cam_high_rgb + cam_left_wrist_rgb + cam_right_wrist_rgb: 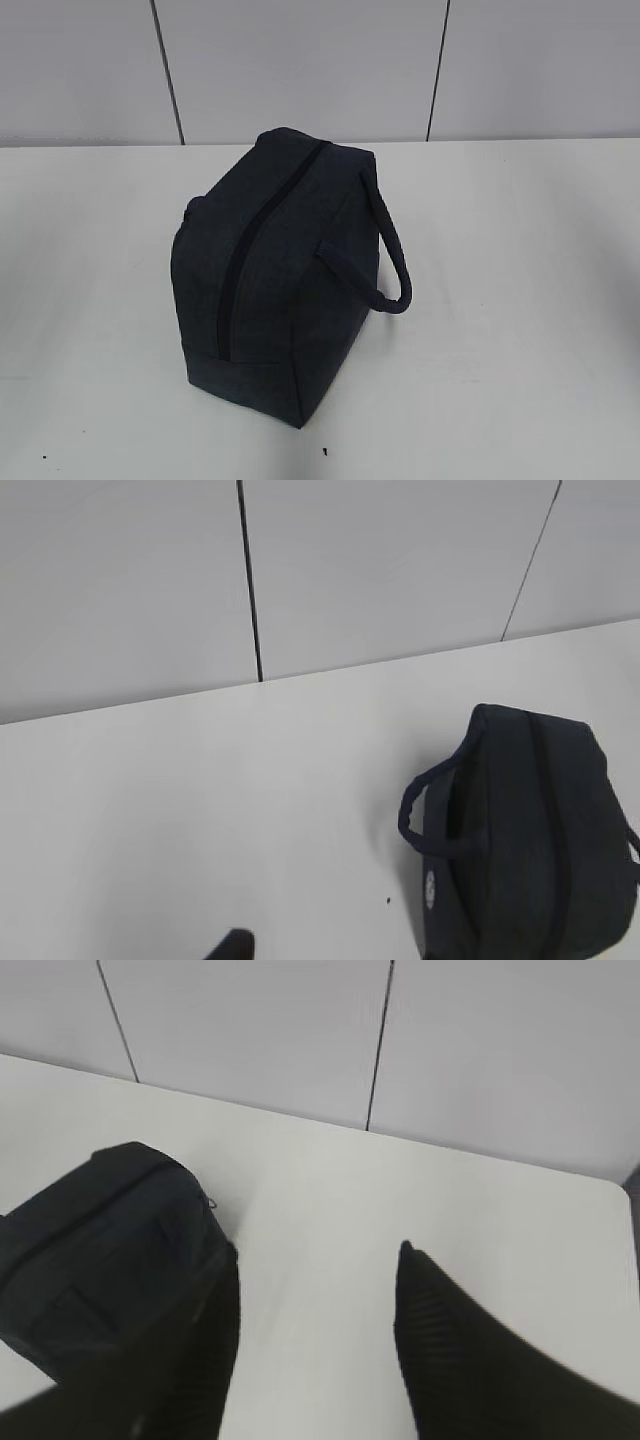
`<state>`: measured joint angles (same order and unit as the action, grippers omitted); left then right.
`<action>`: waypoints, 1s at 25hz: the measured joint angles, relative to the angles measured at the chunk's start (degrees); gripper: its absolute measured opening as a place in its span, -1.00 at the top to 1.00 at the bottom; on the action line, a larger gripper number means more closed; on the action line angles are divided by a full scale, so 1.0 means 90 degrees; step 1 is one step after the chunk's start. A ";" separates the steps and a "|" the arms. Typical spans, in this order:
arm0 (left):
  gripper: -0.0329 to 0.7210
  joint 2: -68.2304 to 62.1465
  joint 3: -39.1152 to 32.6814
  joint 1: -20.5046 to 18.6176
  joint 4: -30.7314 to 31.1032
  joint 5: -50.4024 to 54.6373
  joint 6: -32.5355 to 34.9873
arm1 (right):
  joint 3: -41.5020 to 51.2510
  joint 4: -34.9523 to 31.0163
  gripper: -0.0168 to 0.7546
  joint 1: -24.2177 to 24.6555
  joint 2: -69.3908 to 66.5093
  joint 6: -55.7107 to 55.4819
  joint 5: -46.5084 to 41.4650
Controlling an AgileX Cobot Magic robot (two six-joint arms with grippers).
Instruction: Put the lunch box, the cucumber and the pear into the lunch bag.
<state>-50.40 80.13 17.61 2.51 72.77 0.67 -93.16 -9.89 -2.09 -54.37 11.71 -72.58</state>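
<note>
Just left of the open right end effector (315, 1290), lunch bag (100, 1250).

The exterior view looks down at a slant; both wrist views, farther out, share the lunch bag (280, 275).

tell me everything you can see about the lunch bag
The lunch bag is a boxy dark navy fabric bag standing alone on the white table. Its long zipper runs over the top and looks closed. A loop handle hangs off each side. A small pale mark shows on one end. Nothing touches it except the table.
</note>
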 joint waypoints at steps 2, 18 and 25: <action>0.07 0.0417 -0.0304 0.0000 -0.0132 0.0008 -0.0013 | 0.0472 0.0233 -0.07 0.0000 0.0497 -0.0110 -0.0015; 0.07 0.4099 -0.3953 0.0000 -0.0715 0.0058 -0.0015 | 0.4888 0.1099 -0.07 0.0000 0.5145 -0.0668 -0.0054; 0.07 0.5236 -0.5001 0.0000 -0.0446 -0.0380 -0.0015 | 0.5924 0.1099 -0.03 0.0000 0.6179 -0.0668 -0.0093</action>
<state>-3.28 35.12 17.61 -1.50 69.35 0.54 -39.84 0.00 -2.09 1.24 5.70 -73.42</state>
